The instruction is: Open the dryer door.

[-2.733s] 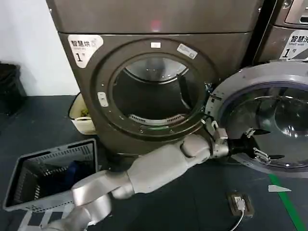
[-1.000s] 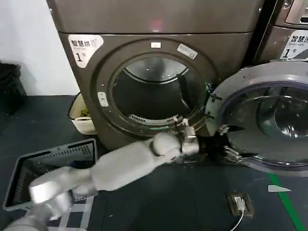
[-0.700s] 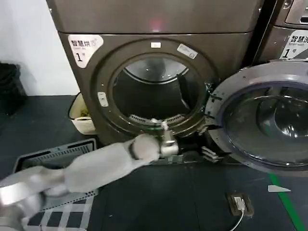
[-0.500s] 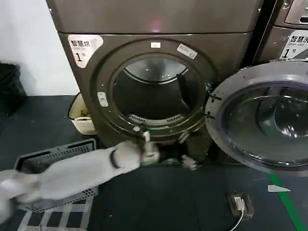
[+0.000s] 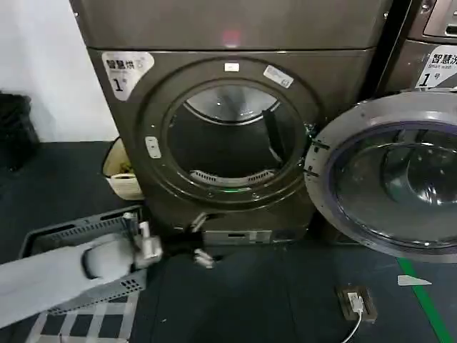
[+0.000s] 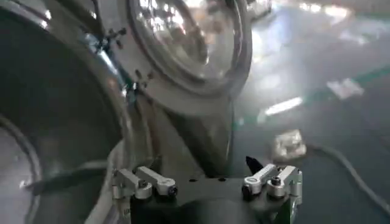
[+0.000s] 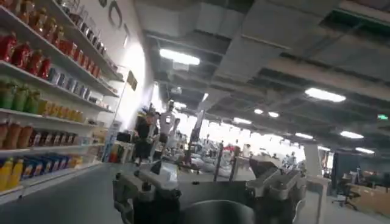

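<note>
The dryer door (image 5: 389, 182) stands swung wide open to the right of the drum opening (image 5: 228, 143), its grey inner face and dark glass bowl turned toward me. My left gripper (image 5: 198, 256) is low by the machine's base, left of the door and apart from it, open and holding nothing. In the left wrist view the dryer door (image 6: 183, 42) lies well beyond my open left gripper (image 6: 207, 176), with the dark drum beside it. My right gripper (image 7: 210, 173) is parked pointing up toward a ceiling, open and empty.
A grey laundry basket (image 5: 71, 236) sits on the floor at the lower left under my left arm. A cream bin (image 5: 121, 171) stands beside the dryer. A neighbouring machine (image 5: 428, 43) is behind the open door. A floor socket with a cable (image 5: 355, 301) lies near green tape (image 5: 428, 300).
My left arm has drawn back from the door's lower edge, sweeping left and down across the machine's front to the basket. The door stays wide open.
</note>
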Motion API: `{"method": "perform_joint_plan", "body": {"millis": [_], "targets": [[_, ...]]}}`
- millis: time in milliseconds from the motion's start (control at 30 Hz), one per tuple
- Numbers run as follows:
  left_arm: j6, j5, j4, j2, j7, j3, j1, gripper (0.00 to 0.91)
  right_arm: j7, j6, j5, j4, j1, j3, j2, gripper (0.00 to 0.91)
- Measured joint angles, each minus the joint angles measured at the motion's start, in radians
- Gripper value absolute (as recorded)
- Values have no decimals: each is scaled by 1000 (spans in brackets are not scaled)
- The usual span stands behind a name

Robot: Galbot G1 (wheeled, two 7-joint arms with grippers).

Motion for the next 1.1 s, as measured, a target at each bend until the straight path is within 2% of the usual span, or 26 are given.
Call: {"method": "perform_joint_plan", "body": {"millis": [200, 333, 600, 1033, 1100], "targets": [[-7, 49, -3, 143, 51, -32, 35, 907, -3, 0, -2, 4, 2, -4, -8, 907], [-9, 88, 11, 227, 96, -122, 109, 907, -5, 0, -1, -4, -1, -6, -15, 907], [-73, 175, 54, 383, 100, -241, 251, 907, -9, 2, -1, -14, -5, -6, -27, 907], [-95, 218, 195, 487, 180, -345, 332, 907, -14, 6, -18, -6, -3, -5, -38, 907], [-96, 217, 214, 488, 186, -365, 352, 907, -18, 3, -3, 13, 6, -6, -25, 907]]}}
